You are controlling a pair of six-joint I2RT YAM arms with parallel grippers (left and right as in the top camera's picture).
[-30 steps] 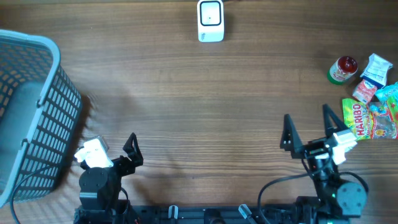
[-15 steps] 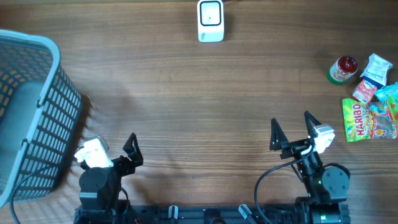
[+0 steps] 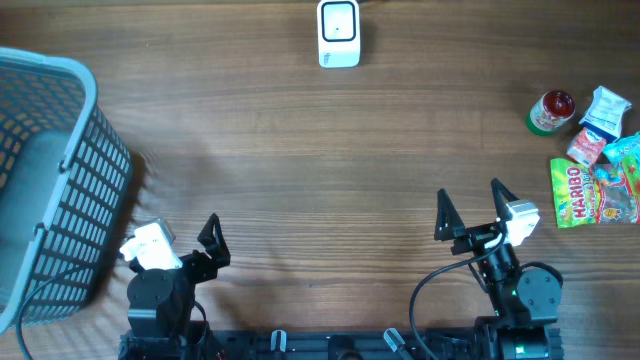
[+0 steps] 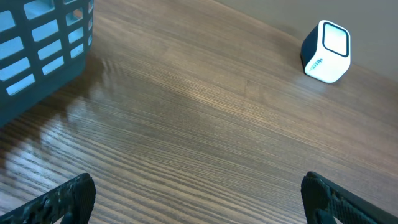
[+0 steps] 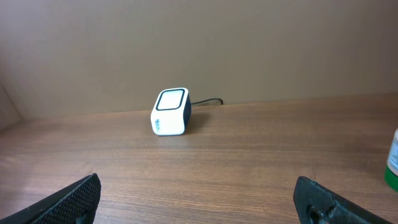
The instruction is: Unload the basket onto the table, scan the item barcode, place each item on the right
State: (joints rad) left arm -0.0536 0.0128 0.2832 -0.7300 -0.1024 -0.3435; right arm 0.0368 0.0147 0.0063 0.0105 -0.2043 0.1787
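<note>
The white barcode scanner [image 3: 339, 33] stands at the table's far edge, its window facing up; it also shows in the left wrist view as the scanner [image 4: 326, 43] and in the right wrist view as the scanner [image 5: 170, 112]. The items lie at the right edge: a red-lidded jar [image 3: 551, 112], a Haribo bag [image 3: 572, 193] and small packets [image 3: 603, 112]. My right gripper [image 3: 470, 207] is open and empty, left of the Haribo bag and apart from it. My left gripper [image 3: 182, 246] is open and empty near the front left. Bare wood lies between both pairs of fingers.
A grey-blue mesh basket [image 3: 60, 190] stands at the left edge, close to my left arm, and its wall [image 4: 37, 43] fills the left wrist view's corner. A jar's edge [image 5: 393, 163] shows at the right of the right wrist view.
My right gripper has swung left, away from the Haribo bag, and then stopped. It stays open. The left arm has not moved.
</note>
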